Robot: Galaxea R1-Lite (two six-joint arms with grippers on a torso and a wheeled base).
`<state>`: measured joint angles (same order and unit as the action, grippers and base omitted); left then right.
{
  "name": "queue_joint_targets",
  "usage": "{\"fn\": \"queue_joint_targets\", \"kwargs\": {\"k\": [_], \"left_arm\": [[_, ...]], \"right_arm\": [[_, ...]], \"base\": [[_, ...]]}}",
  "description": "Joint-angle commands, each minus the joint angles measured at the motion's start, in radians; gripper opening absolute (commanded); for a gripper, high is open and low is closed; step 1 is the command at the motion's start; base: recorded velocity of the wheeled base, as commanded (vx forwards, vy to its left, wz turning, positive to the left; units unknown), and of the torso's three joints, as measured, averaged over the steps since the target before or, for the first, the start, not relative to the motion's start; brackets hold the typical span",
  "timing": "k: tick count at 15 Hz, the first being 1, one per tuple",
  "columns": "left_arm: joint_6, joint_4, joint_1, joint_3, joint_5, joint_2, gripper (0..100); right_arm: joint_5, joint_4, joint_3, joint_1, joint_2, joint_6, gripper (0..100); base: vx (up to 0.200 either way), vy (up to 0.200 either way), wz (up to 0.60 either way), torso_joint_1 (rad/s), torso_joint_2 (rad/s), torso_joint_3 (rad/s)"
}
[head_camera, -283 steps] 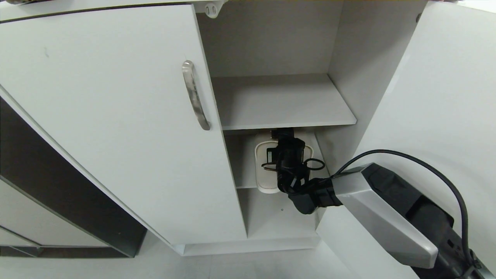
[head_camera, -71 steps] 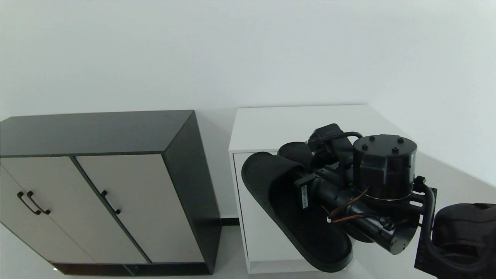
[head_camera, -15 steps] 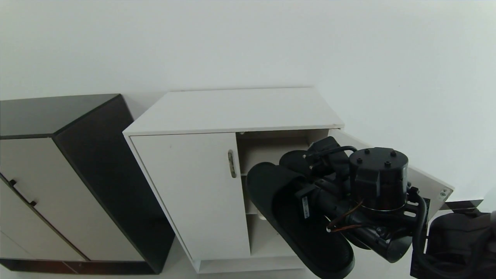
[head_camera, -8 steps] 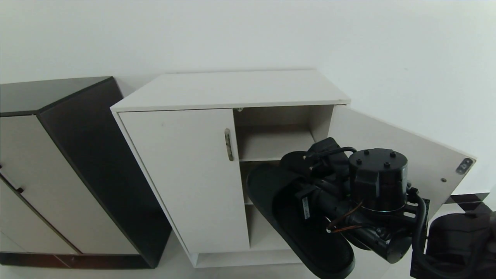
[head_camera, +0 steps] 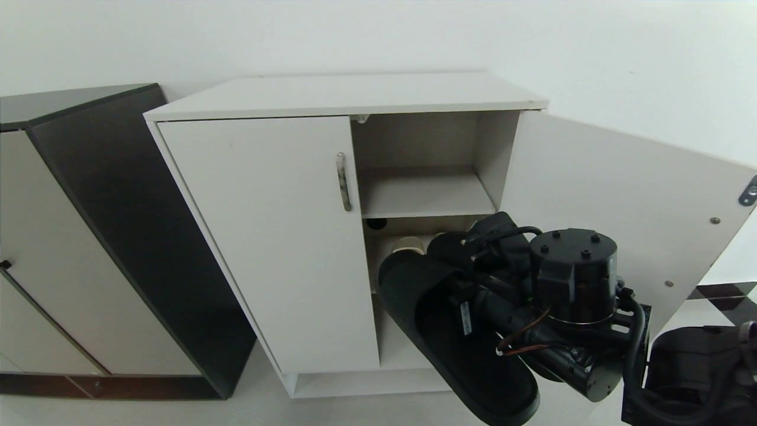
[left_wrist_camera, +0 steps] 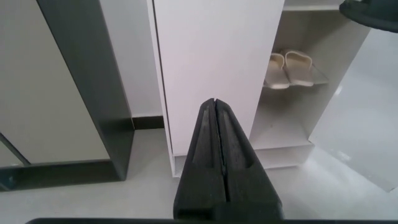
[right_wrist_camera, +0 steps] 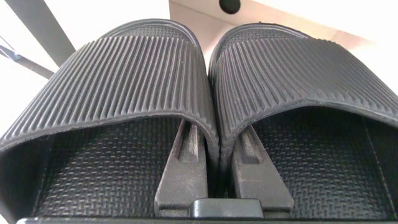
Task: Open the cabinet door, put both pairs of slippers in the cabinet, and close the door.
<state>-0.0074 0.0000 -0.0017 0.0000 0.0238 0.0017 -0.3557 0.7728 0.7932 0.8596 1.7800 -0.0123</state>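
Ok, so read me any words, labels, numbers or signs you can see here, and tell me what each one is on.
A small white label on the right gripper, beside the black slippers it holds: print too small to read.
On the white cabinet, outside and inside: no writing visible.
On the black slippers and the beige slippers on the shelf: no legible marks.

Black cabinet with beige doors, standing against a white wall, pale floor
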Motion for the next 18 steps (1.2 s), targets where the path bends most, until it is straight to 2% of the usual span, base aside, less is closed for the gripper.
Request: {"fn": "queue_joint_targets", "kwargs": {"k": [1, 5, 11, 13, 15, 18], "left_arm": [[0.0, 0.0, 0.0, 0.0, 0.001, 0.001, 0], [0.0, 0.0, 0.0, 0.0, 0.001, 0.001, 0], [0.0, 0.0, 0.0, 0.0, 0.001, 0.001, 0], [0.001, 0.0, 0.0, 0.0, 0.001, 0.0, 0], [0.003, 0.0, 0.0, 0.0, 0.001, 0.001, 0], [0.004, 0.0, 0.0, 0.0, 0.001, 0.001, 0]], "right_arm": [[0.0, 0.014, -0.002, -0.004, 0.015, 0.0, 0], [0.0, 0.03, -0.005, -0.005, 0.022, 0.002, 0], [-0.002, 0.033, -0.005, -0.005, 0.038, 0.017, 0], [-0.052, 0.045, 0.012, 0.001, 0.058, 0.058, 0], [-0.246, -0.003, 0.19, 0.018, 0.113, 0.032, 0], [-0.377, -0.279, 0.432, 0.042, 0.118, -0.041, 0]], "base": [[0.0, 0.0, 0.0, -0.046, 0.44, 0.393], [0.0, 0.0, 0.0, -0.027, 0.37, 0.342], [0.0, 0.0, 0.0, 0.002, 0.03, 0.027], [0.0, 0.0, 0.0, 0.0, 0.0, 0.0], [0.0, 0.0, 0.0, 0.0, 0.0, 0.0], [0.0, 0.0, 0.0, 0.0, 0.0, 0.0]]}}
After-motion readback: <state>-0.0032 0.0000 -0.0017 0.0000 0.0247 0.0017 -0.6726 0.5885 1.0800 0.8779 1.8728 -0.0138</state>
